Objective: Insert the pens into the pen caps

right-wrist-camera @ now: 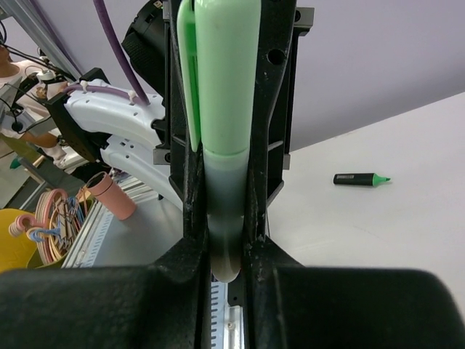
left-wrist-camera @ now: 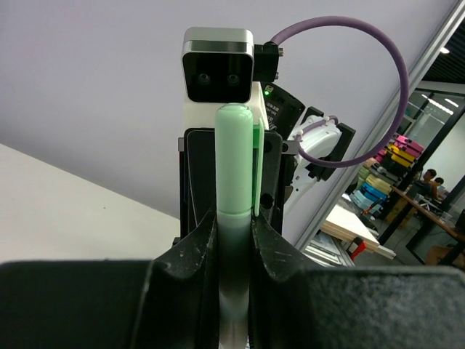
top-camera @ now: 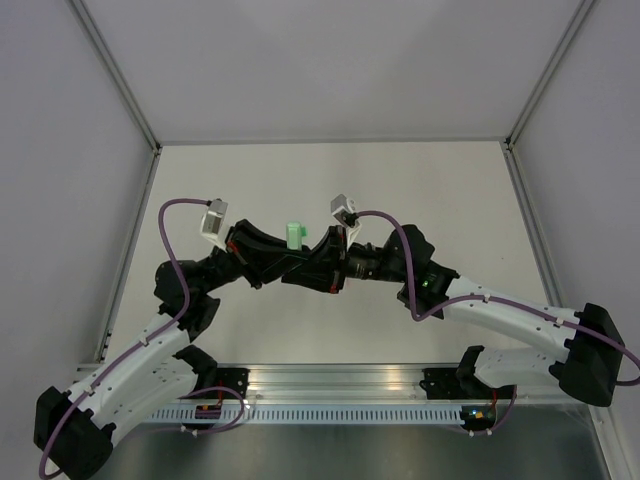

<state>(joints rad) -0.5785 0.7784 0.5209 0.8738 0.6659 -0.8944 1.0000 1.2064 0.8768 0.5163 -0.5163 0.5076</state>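
Both grippers meet above the middle of the table and are shut on one pale mint pen (top-camera: pixel 293 235). In the left wrist view my left gripper (left-wrist-camera: pixel 234 229) clamps the pen's pale body (left-wrist-camera: pixel 234 240), and a green cap (left-wrist-camera: pixel 234 160) with a side clip sits on its upper end. In the right wrist view my right gripper (right-wrist-camera: pixel 224 243) clamps the same pale body (right-wrist-camera: pixel 225 218) below the green cap (right-wrist-camera: pixel 227 73). The dark pen with a green tip (right-wrist-camera: pixel 361 179) lies uncapped on the table, apart from both grippers. It is hidden in the top view.
The small orange pieces by the metal rail (top-camera: pixel 340 385) are fittings on the arm bases, not pens or caps. The left arm (right-wrist-camera: pixel 123 123) and right wrist camera (left-wrist-camera: pixel 218 69) crowd the middle. Grey walls enclose the table (top-camera: pixel 450 190).
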